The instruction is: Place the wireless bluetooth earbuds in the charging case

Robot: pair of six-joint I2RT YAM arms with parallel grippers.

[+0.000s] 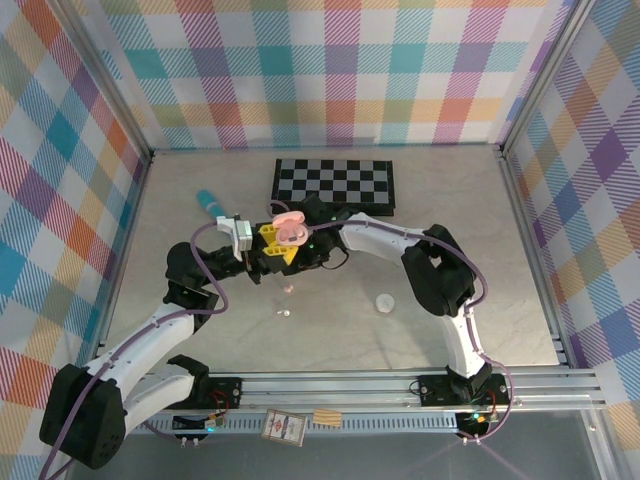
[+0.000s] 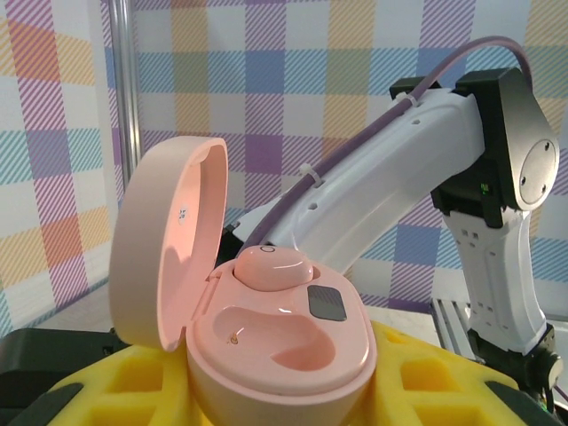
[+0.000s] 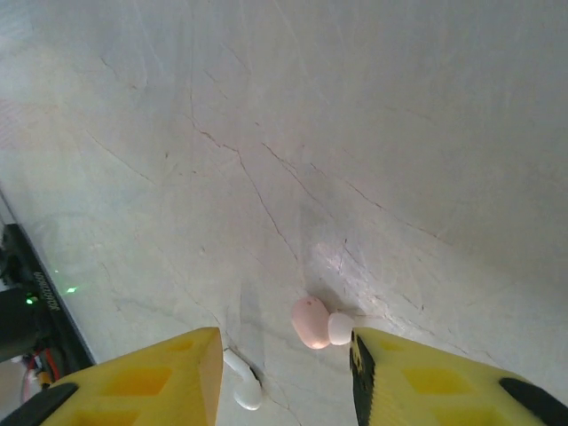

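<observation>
1. Three earbuds are in sight. The seated pink earbud [image 2: 271, 264] sits in the far socket of the charging case [image 2: 284, 355]. The loose pink earbud [image 3: 311, 321] lies on the worktop [image 3: 355, 133]. The white earbud [image 3: 246, 390] lies near it, at its 8 o'clock in the right wrist view, partly hidden by a yellow finger.
2. There is one pink charging case, with its lid standing open and its near socket empty. The left fingers [image 2: 426, 377] are clamped on its base and hold it raised near the worktop's centre.
3. The right fingers [image 3: 142, 377] stand apart with nothing gripped. They hover over the loose pink earbud, which lies in line with the gap.
4. One white round pebble-like thing [image 1: 385, 302] rests at 4 o'clock from the case, well apart.
5. One teal stick [image 1: 207, 203] lies at 10 o'clock, and one checkerboard [image 1: 335, 183] lies at 12 o'clock by the far wall.
6. The worktop is pale grey with marble-like veins. Pastel plaid walls [image 1: 330, 70] in metal framing close three sides. One card box [image 1: 283, 427] sits on the near rail at 6 o'clock.
</observation>
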